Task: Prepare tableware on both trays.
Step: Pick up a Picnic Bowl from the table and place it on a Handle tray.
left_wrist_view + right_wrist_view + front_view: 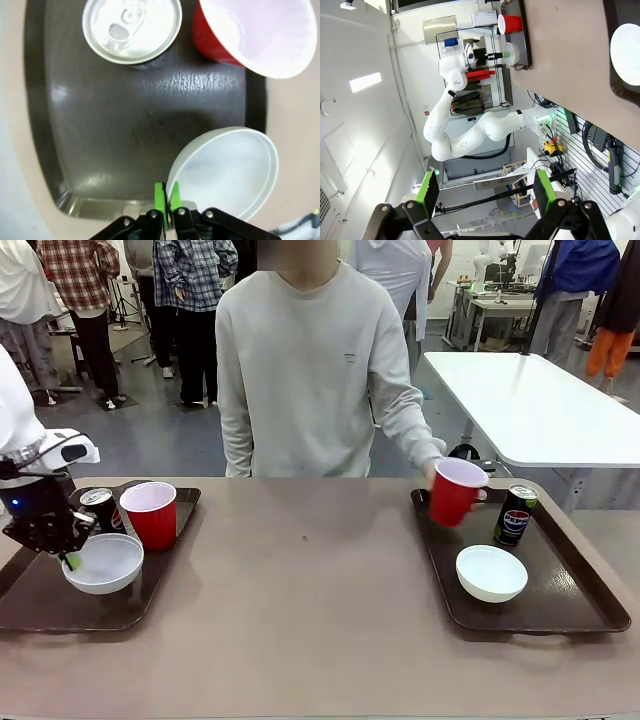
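My left gripper (pixel 70 560) (pixel 165 197) is shut on the left rim of a white bowl (pixel 104 563) (pixel 227 170), low over the left tray (pixel 30 605) (pixel 125 125). Behind the bowl on that tray stand a red cup (pixel 152 513) (pixel 250 35) and a black can (pixel 100 508) (pixel 131 27). On the right tray (pixel 580 610) sit another white bowl (pixel 491 572) (pixel 626 52) and a black can (pixel 516 513). The person's hand (pixel 432 472) holds a second red cup (pixel 455 492) at that tray's far left corner. My right gripper (pixel 485 182) is open, holding nothing and turned away from the table.
The brown table (pixel 300 610) stretches bare between the two trays. The person stands at the far edge, one arm reaching to the right tray. A white table (pixel 540 405) stands behind on the right. In the right wrist view, my left arm (pixel 470 130) shows far off.
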Tool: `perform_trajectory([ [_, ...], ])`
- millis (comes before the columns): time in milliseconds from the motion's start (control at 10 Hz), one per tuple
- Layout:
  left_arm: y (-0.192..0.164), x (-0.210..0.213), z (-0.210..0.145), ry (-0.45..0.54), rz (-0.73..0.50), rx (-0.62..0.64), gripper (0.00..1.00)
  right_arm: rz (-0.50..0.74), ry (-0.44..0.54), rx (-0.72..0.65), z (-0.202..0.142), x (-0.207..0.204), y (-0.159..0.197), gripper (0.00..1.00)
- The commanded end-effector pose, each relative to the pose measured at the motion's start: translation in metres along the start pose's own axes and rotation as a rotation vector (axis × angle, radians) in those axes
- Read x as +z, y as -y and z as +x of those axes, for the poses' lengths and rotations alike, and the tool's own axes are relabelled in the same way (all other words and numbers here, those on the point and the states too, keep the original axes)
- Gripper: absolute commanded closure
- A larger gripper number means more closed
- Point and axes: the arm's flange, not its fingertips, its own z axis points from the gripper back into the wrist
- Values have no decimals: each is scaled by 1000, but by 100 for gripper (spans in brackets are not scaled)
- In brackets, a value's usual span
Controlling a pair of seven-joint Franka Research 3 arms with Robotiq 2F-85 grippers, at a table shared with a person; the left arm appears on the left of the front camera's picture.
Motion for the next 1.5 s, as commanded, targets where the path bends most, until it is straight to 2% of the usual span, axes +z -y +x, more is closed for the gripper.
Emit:
perform_trajectory([
  [0, -3, -22, -2, 0, 40, 35, 100, -11, -17, 14, -2, 4, 1, 0],
  [100, -2, -25, -1, -4, 45, 33, 100, -11, -17, 14, -2, 4, 1, 0],
  [200, -1, -24, -4, 0, 29, 37, 51, -11, -17, 14, -2, 4, 1, 0],
  [300, -2, -20, -4, -1, 37, 38, 36, -11, -17, 14, -2, 4, 1, 0],
  [400, -2, -19, -5, -3, 37, 43, 0, -11, -17, 14, -2, 4, 1, 0],
  [500, -2, -17, -7, -11, 36, 51, 16, -11, -17, 14, -2, 4, 1, 0],
  [600, -3, -16, -7, -31, 35, 54, 0, -11, -17, 14, -2, 4, 1, 0],
  [800, -2, -14, -9, -43, 28, 43, 0, -11, -17, 14, -2, 4, 1, 0],
  [900, -1, -10, -11, -42, 25, 37, 35, -11, -17, 14, -2, 4, 1, 0],
  [1100, 8, 1, -20, -38, -9, -8, 15, -11, -17, 14, -2, 4, 1, 0],
  [1200, 21, 12, -32, -46, -134, -112, 6, -11, -17, 14, -2, 4, 1, 0],
  [1300, 36, 31, -48, -54, -366, -240, 6, -11, -17, 14, -2, 4, 1, 0],
  [1400, 49, 54, -64, -36, -584, -276, 6, -11, -17, 14, -2, 4, 1, 0],
])
